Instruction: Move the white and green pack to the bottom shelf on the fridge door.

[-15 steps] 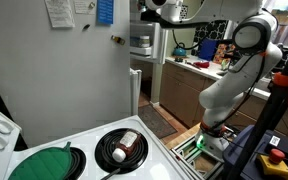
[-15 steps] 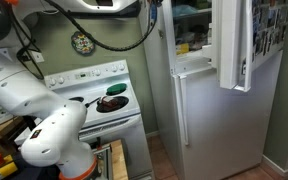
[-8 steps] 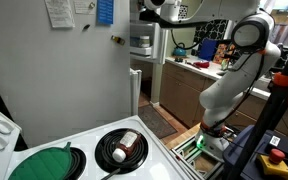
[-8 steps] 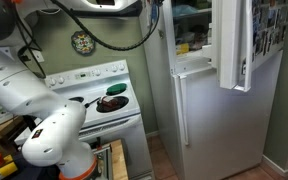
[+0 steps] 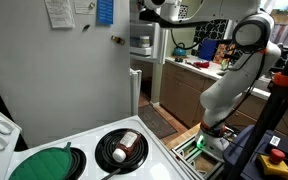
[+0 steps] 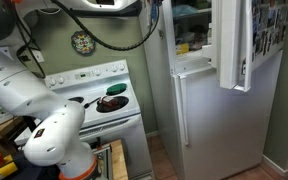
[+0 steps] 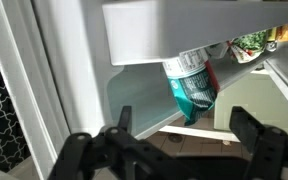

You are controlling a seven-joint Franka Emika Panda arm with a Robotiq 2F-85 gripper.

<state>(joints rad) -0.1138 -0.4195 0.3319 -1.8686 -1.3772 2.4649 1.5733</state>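
Observation:
In the wrist view the white and green pack (image 7: 191, 85) sticks out from behind the white front wall of a fridge door shelf (image 7: 174, 30), tilted, its green end toward my fingers. My gripper (image 7: 184, 135) is open and empty, with both dark fingers spread just short of the pack and not touching it. In the first exterior view the gripper (image 5: 162, 9) (image 6: 150, 8) is high up at the open upper fridge compartment; the pack is hidden there.
The open upper door (image 6: 234, 45) carries papers. The grey fridge side (image 5: 84, 70) stands beside a white stove (image 5: 104, 150) with a bottle lying on it. More packs (image 7: 252, 42) sit at the shelf's right. Floor (image 7: 194, 150) shows below.

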